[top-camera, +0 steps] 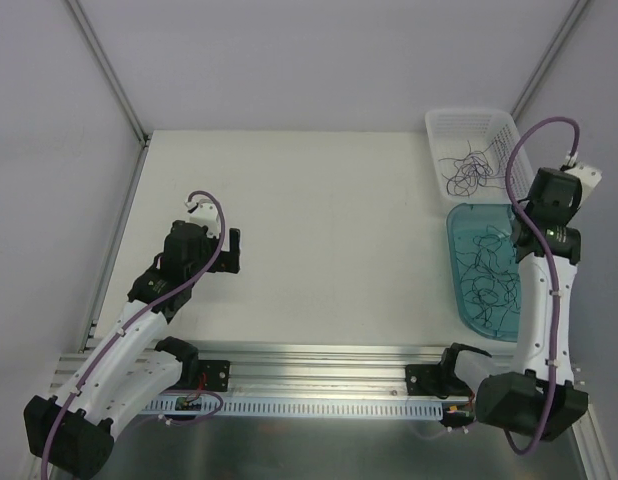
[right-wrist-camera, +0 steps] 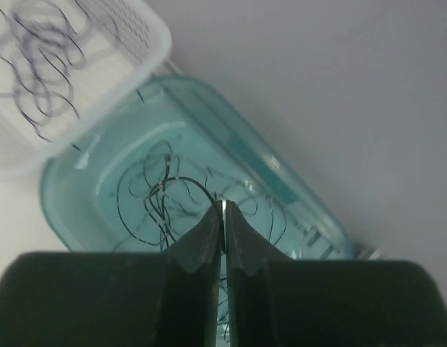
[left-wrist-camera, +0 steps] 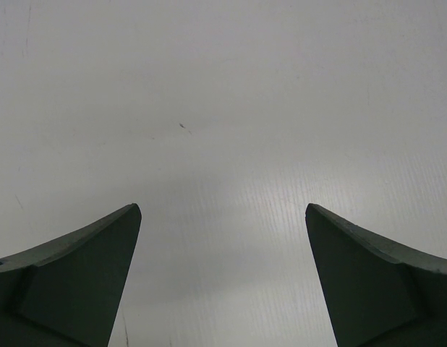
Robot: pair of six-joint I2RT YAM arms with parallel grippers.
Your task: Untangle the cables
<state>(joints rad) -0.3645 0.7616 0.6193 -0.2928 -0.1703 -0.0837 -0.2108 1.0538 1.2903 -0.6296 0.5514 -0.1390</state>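
Presently the cables (top-camera: 494, 275) lie in two places: the main tangle sits in the teal tray (top-camera: 454, 262) at the right edge of the table (top-camera: 319, 220), and a looser batch of strands lies in the white basket (top-camera: 469, 112) just behind it.

Right gripper (right-wrist-camera: 223, 206) – poised over the tray, jaws drawn together with only a hairline slit between the tips. Left gripper (left-wrist-camera: 223, 210) – jaws spread wide over bare table on the far side, well apart from the work, holding nothing.

Risks noted:
- One dark strand arcs up to the right fingertips. If it is caught, a lift could drag the whole tangle with it, since the loops interlock.
- A strand this fine could slip from the closed tips unnoticed.
- Strands trailing over the tray rim could snag there or drop onto the table.

Limits of inspection:
- Whether the right jaws pinch a strand cannot be told; the tips hide the contact point.
- In the overhead view the right arm covers part of the tray and its own fingers.
- The right wrist view is soft, but several single strands can be told apart within the tangle.
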